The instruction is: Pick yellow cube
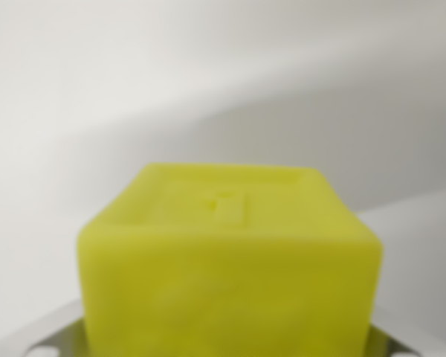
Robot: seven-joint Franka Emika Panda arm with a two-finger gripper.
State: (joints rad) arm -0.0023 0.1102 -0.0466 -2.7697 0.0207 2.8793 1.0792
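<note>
**A:** where's your yellow cube [230,260] sitting right now?

**B:** Dead centre and low in your wrist view, super close and blurry. Pale metal gripper [223,349] parts poke out on both sides of the cube's base.

**A:** so is it clamped?

**B:** You can't tell, the cube hides the fingertips. Behind the cube it's just a plain whitish surface [134,89].

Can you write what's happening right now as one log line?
view: wrist | object: yellow cube, close, fills lower frame | end effector: metal parts beside cube's base, state unclear | background: blurred pale surface
</note>
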